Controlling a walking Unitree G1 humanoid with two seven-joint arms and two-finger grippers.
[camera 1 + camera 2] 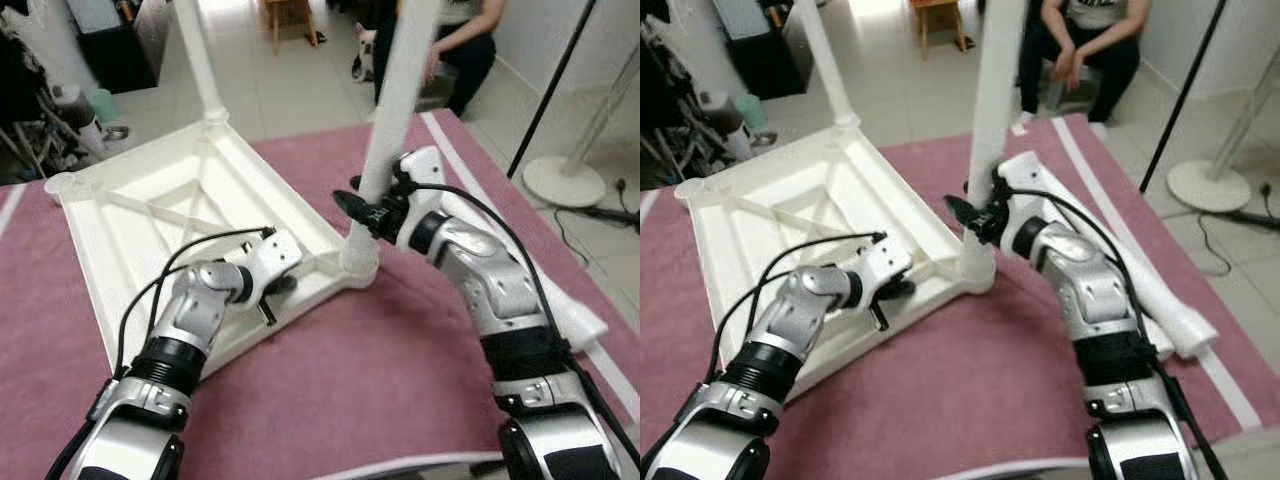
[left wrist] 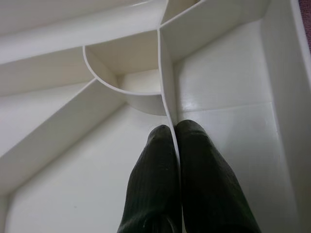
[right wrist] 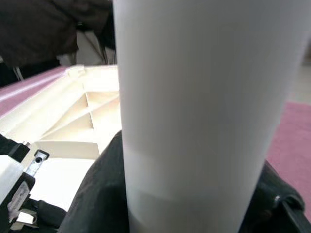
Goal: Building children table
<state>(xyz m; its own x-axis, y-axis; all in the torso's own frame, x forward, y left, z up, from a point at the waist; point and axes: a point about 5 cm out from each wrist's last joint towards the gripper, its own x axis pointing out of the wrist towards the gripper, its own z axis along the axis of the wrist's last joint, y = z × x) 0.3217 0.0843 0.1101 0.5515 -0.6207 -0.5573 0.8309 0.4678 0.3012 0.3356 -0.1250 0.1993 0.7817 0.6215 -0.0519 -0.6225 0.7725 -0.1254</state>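
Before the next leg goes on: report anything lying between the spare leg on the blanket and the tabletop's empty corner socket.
The right arm lies between the spare leg and the tabletop. The empty socket is at the far left corner, beyond the left gripper.

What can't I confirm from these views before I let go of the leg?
- Leg seating depth in the corner socket: the joint's inside is hidden, head views.
- Right gripper far finger: behind the leg.
- Spare leg: partly behind the right arm.
- Left gripper on a tabletop rib: grip depth cut off, left wrist view.

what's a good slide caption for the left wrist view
Left pincer shut on a thin rib inside the upturned white tabletop.
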